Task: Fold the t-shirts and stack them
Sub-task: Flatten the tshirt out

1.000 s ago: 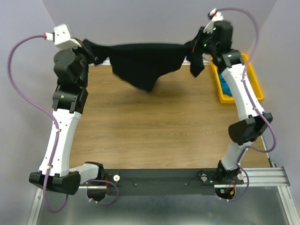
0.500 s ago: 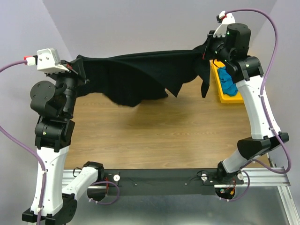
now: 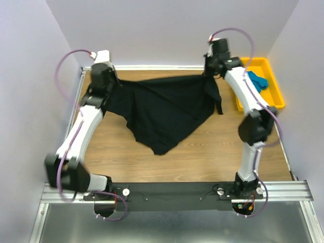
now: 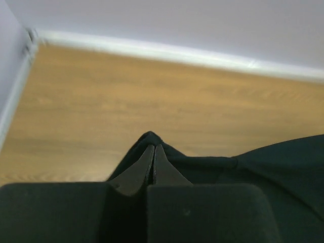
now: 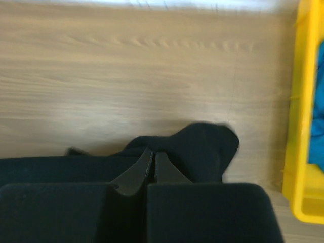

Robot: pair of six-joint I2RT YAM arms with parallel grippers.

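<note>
The black t-shirt is stretched across the far half of the wooden surface, its top edge running between the two arms and its lower part narrowing to a point towards the middle. The left claw sits at the shirt's far-left corner. Its own camera shows the fingers pressed together with a fold of black cloth bunched around the tips. The right claw is at the far-right corner, its jaws likewise closed on a hump of the same cloth. A loose flap trails down just short of the yellow tray.

That tray lies at the far right of the surface with the teal t-shirt crumpled inside it. From above, the right arm's white forearm crosses in front of the tray's left side and hides part of it. Pale lilac walls close in the far side and both flanks, and a metal rail with the arm bases runs along the near edge.
</note>
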